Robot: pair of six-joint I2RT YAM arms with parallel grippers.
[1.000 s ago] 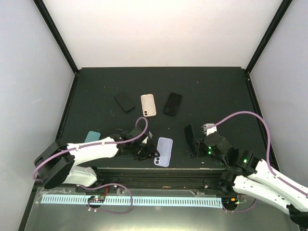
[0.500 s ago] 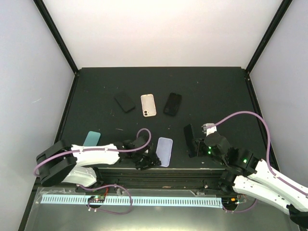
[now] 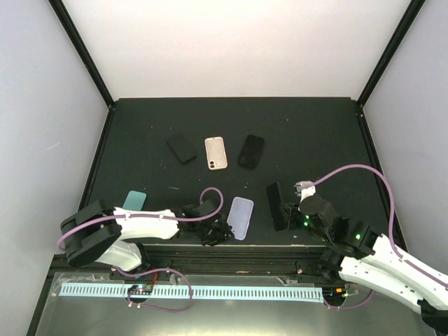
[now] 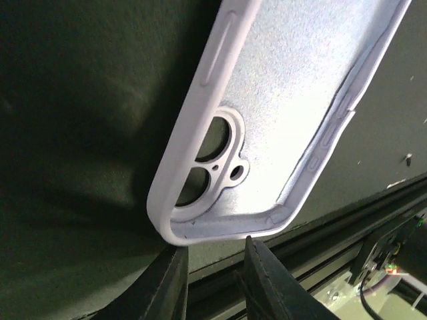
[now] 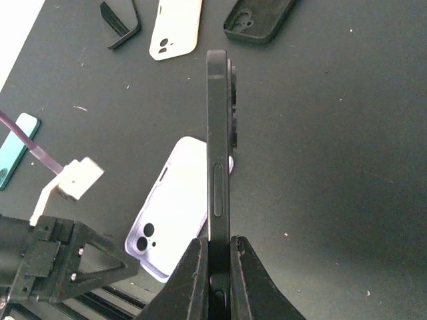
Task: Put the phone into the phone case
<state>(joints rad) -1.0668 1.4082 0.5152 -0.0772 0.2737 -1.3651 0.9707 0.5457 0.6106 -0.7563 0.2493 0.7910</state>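
Even, bright overhead light; the left wrist view is dim and softly blurred up close.

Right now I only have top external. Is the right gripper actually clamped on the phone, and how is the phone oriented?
Observer: Right wrist view shows the right gripper shut on the black phone, which is held on edge with its side button facing the camera.
Operator: Lilac case open side up?
Observer: Yes. Left wrist view shows the lilac case with its lining and raised lip up, camera-cutout end nearest the left gripper.
Operator: Left holding it?
Observer: No. Its fingers sit just off that end, with nothing between them.
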